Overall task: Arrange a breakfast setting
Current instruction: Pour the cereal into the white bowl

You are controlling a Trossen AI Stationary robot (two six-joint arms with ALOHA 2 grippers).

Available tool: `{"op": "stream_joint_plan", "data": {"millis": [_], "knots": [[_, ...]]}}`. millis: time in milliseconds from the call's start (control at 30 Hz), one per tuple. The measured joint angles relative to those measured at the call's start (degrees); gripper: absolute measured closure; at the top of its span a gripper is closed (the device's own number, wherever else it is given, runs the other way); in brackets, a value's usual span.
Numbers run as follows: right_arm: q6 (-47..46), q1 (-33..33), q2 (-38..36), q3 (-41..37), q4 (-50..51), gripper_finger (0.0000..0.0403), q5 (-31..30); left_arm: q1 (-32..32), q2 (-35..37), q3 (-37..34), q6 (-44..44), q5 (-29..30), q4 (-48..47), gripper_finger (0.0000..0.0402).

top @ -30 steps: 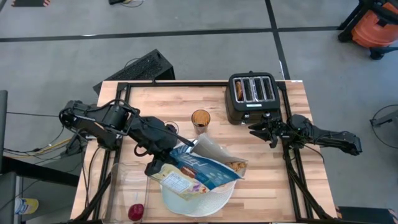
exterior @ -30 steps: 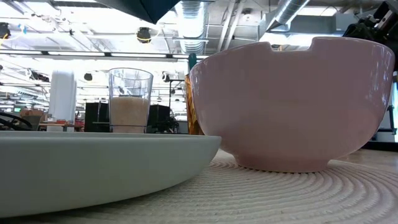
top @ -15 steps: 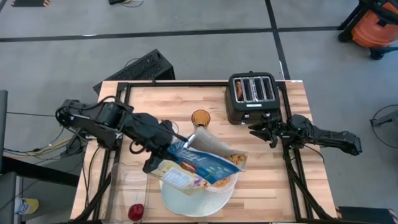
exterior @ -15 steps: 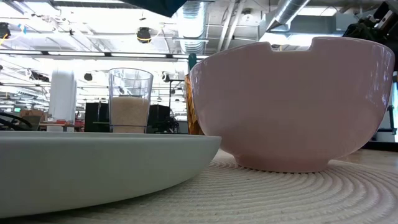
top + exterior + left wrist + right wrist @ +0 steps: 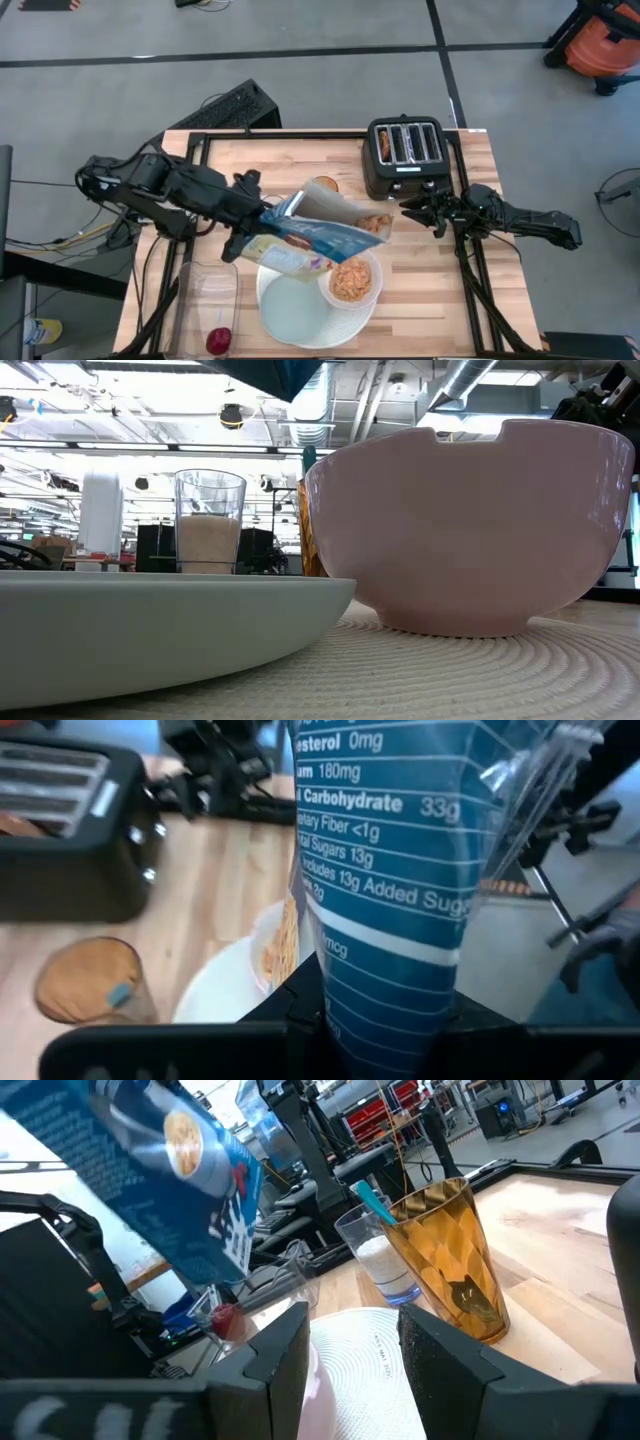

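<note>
My left gripper (image 5: 250,228) is shut on the blue cereal box (image 5: 315,232), which hangs tilted over the large white plate (image 5: 290,312), its open mouth (image 5: 375,222) toward the table's right. The white bowl (image 5: 352,281), holding orange flakes, stands on the plate's right part. A red apple (image 5: 219,341) lies in the clear tub (image 5: 207,292). A blue-handled spoon (image 5: 372,1202) stands in an amber glass. My right gripper (image 5: 413,208) waits open by the toaster, touching nothing. My left gripper pinches the box's closed end (image 5: 385,1020) between its two fingers, the nutrition panel facing the wrist camera. The fingers come from the table's left, slanting down, along the box. The box is lifted clear of plate and bowl, and tilted.
The black toaster (image 5: 405,155) stands at the far right with a browned piece (image 5: 383,143) in one slot. An amber glass (image 5: 450,1255) stands mid-table, half hidden under the box in the high view. Bare wood lies right of the plate.
My left gripper has drawn back toward the table's far edge and risen, turning as it went. The box has lifted and swung off the bowl, so the bowl with its flakes now shows. My right arm has kept still.
</note>
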State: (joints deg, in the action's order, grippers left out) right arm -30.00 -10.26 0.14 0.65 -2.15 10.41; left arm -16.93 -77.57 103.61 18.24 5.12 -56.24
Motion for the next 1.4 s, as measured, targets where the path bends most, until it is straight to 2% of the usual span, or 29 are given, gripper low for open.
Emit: {"op": "stream_joint_plan", "data": {"millis": [133, 400, 733, 933, 1167, 1400], "knots": [[-0.01, -0.01, 0.00, 0.02, 0.00, 0.0225, 0.02, 0.04, 0.76, 0.00, -0.05, 2.06, 0.83, 0.0357], [0.00, -0.01, 0.00, 0.01, -0.01, 0.0225, 0.02, 0.04, 1.18, 0.00, -0.46, 3.16, 0.41, 0.0399], [-0.01, 0.00, 0.00, 0.01, 0.00, 0.0225, 0.01, 0.04, 2.24, 0.00, -0.42, 5.14, 0.74, 0.0401], [0.00, 0.00, 0.00, 0.00, 0.00, 0.0225, 0.00, 0.07, 3.58, 0.00, -1.07, 8.96, 1.67, 0.0401], [0.00, 0.00, 0.00, 0.02, 0.00, 0.0225, 0.00, 0.07, 5.91, 0.00, -1.23, 16.90, 2.08, 0.0401], [0.00, 0.00, 0.00, 0.00, 0.00, 0.0225, 0.02, 0.22, 8.27, 0.00, -1.31, 30.54, 1.56, 0.0401]]}}
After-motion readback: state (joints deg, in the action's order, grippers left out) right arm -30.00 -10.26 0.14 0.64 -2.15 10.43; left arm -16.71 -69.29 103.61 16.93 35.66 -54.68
